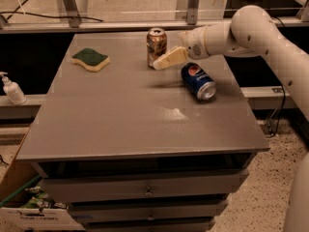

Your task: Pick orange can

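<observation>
The orange can (156,45) stands upright near the far edge of the grey table (120,120), copper-orange with pale markings and a silver top. My gripper (165,60) reaches in from the right on a white arm, and its cream fingertips are right beside the can's lower right side, touching or nearly touching it. A blue Pepsi can (198,81) lies on its side just right of and below the gripper.
A green and yellow sponge (91,59) lies at the table's far left. A white pump bottle (11,89) stands on a low ledge left of the table. Metal frame legs rise behind the table's far edge. Drawers sit below the tabletop.
</observation>
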Tool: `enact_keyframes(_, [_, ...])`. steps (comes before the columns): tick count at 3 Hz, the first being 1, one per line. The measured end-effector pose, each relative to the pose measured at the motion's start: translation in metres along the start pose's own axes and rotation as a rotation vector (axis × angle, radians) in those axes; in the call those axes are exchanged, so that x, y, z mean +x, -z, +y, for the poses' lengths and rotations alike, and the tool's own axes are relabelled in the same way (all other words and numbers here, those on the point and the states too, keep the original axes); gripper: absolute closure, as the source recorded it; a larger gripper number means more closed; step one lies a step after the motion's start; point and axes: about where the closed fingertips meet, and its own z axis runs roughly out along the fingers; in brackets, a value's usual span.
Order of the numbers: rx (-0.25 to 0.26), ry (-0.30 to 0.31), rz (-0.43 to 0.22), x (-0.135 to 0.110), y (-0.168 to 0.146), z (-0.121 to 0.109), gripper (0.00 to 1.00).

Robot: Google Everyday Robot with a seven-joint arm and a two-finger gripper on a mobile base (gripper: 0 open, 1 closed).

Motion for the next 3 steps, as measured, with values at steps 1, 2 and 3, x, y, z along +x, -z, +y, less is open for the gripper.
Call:
enact_keyframes(1, [-0.032,0.042,0.006,-0.008,-0.027,-0.005,0.0])
enact_keyframes(2, [-0.065,0.081,0.04,-0.01,-0.055,-0.003,0.18])
enact_keyframes(3, [-0.083,0.102,0.067,-0.009,-0.07,0.001,0.73])
